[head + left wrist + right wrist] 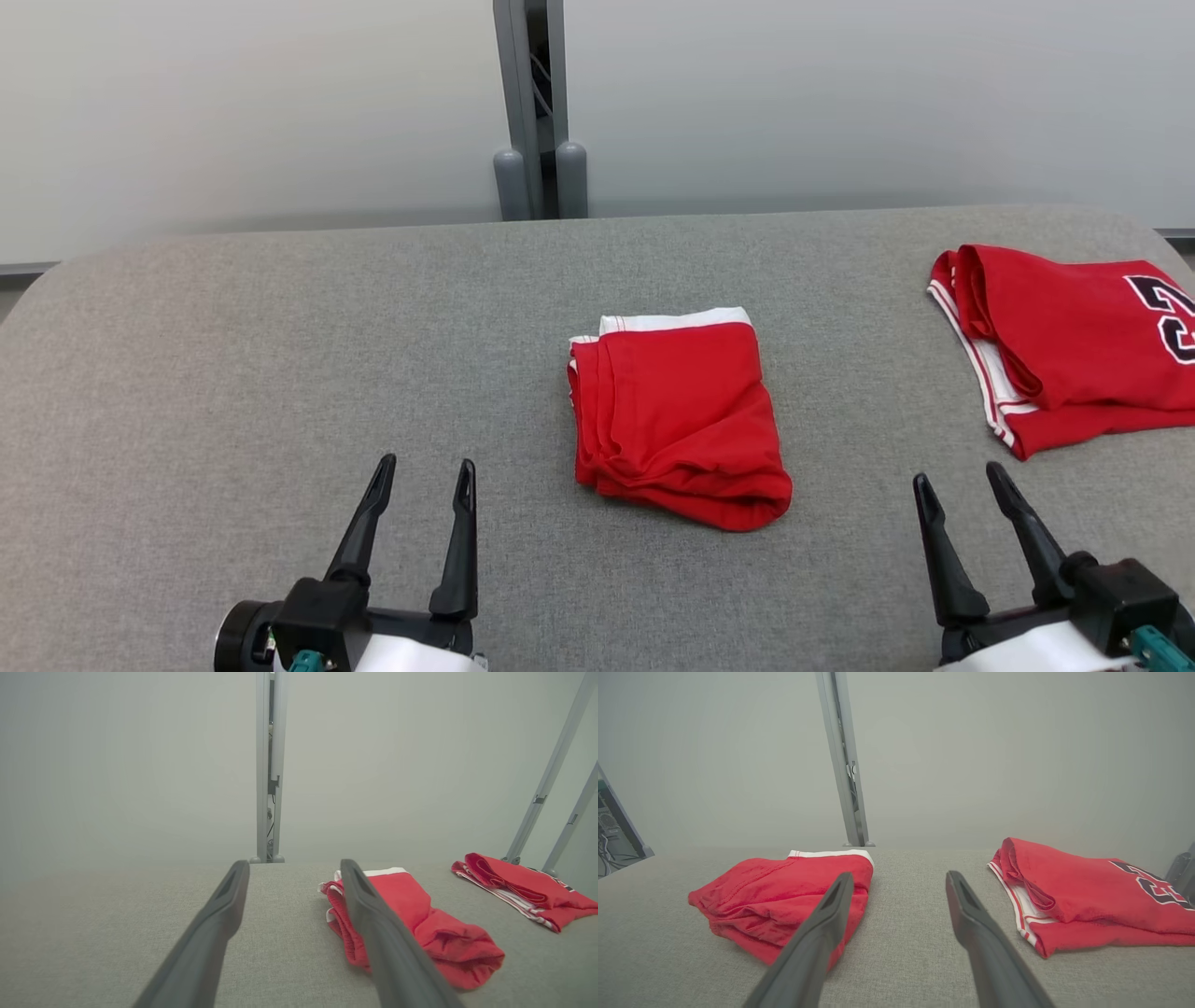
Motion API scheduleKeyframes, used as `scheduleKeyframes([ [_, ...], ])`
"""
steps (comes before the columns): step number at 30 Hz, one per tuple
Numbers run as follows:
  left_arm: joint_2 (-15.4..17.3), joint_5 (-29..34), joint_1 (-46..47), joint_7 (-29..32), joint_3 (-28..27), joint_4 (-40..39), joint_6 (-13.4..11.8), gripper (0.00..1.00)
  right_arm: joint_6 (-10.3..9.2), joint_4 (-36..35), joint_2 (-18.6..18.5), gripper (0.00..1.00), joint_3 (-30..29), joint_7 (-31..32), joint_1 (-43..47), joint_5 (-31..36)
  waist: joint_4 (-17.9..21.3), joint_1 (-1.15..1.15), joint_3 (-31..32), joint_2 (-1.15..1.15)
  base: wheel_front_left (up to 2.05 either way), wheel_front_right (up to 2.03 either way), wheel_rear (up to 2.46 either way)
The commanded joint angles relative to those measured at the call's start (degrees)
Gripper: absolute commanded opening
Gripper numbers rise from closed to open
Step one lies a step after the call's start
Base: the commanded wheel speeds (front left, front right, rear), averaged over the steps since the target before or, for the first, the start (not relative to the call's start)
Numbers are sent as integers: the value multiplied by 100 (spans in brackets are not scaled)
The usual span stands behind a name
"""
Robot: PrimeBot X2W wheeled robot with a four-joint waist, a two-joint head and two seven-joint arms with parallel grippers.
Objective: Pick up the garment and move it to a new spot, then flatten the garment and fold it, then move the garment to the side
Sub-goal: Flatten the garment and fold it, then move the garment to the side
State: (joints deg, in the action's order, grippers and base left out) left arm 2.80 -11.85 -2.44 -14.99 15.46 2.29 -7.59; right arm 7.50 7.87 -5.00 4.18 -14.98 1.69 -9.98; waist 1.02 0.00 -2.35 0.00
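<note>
A red garment [677,420] with a white band along its far edge lies folded in a small stack at the middle of the grey table [280,355]. It also lies right of my left fingers in the left wrist view [420,924] and left of my right fingers in the right wrist view [784,896]. My left gripper [425,476] stands open near the front edge, left of the garment and apart from it. My right gripper [962,481] stands open at the front right, nothing between its fingers.
A second red folded garment [1074,345] with white stripes and a dark number lies at the table's right edge, also in the right wrist view [1087,896]. A grey post [540,112] rises behind the table against a pale wall.
</note>
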Motion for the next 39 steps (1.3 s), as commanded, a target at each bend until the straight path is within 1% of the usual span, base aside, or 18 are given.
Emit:
scheduleKeyframes([
  [1,25,76,-73,-24,-63,-22,45,100,0,-70,23,100,-20,-27,121,-53,8,0,63,0,0,0,0],
  [7,24,161,-199,-24,-69,-66,138,100,0,-59,63,100,-41,-27,267,-144,-5,0,165,0,0,0,0],
  [14,23,192,-198,-24,-44,-44,186,100,0,-22,99,100,-72,-27,245,-157,-52,0,149,0,0,0,0],
  [23,24,232,-144,-24,-59,41,144,100,0,4,121,100,-49,-27,154,-152,-113,0,96,0,0,0,0],
  [25,23,224,-116,-24,-35,72,151,100,0,37,131,100,26,-27,110,-280,-134,0,66,0,0,0,0],
  [28,24,208,-26,-24,12,88,178,100,-1,232,150,100,82,-27,-34,-933,-191,0,-26,0,0,0,0],
  [31,23,182,37,-24,81,99,195,100,0,577,159,100,290,-28,-380,-1682,-280,0,-154,0,0,0,0],
  [36,24,194,235,-24,206,102,207,100,0,1220,-146,100,789,-14,-1131,-2965,-487,0,-468,0,0,0,0],
  [39,25,176,321,-24,264,115,216,100,0,1663,-386,100,1101,186,-1609,-3585,-605,0,-603,0,0,0,0],
])
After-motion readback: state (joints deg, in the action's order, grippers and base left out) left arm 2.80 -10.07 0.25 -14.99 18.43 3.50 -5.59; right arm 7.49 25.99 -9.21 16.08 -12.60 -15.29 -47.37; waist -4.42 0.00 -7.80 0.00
